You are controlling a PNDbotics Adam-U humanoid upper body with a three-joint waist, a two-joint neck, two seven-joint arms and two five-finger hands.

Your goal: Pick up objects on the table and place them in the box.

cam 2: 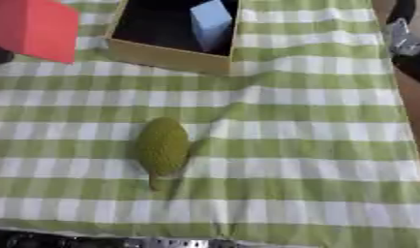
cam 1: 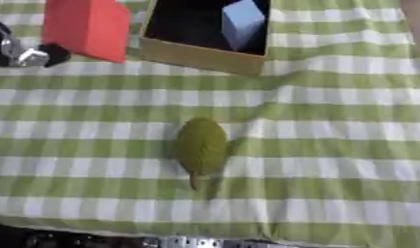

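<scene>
**Lying loose on the checked cloth: one round green fruit, a red block held up near the box**

Lying near the middle of the worktop (cam 1: 349,145) is a plump, round green fruit. It is almost circular, rounded at its far end and narrowing toward the near end, where a short thin stem sticks out toward the robot. Its colour is a dull yellowish green, close to the green of the cloth's stripes, and its surface looks matte. Nothing touches it; it sits well apart from everything else.

Green-and-white checks cover the whole cloth on the worktop. At the far edge stands an open box (cam 1: 201,57) with tan cardboard walls and a dark inside. A pale blue block (cam 1: 243,22) already rests inside it, tilted, against the right-hand part of the interior.

Left of the box, a red block (cam 1: 88,26) shows at the upper left, a plain solid-coloured cuboid with flat faces. It is held up just beside the box's left wall. The left hand (cam 1: 27,53) is at its lower left edge, black with silver parts, and appears to be against the block, but whether its fingers are curled round it or not cannot be told from either view.

The right hand (cam 2: 404,41) shows only in the right eye view, at the upper right edge, off the cloth's side; its fingers cannot be made out either.
</scene>
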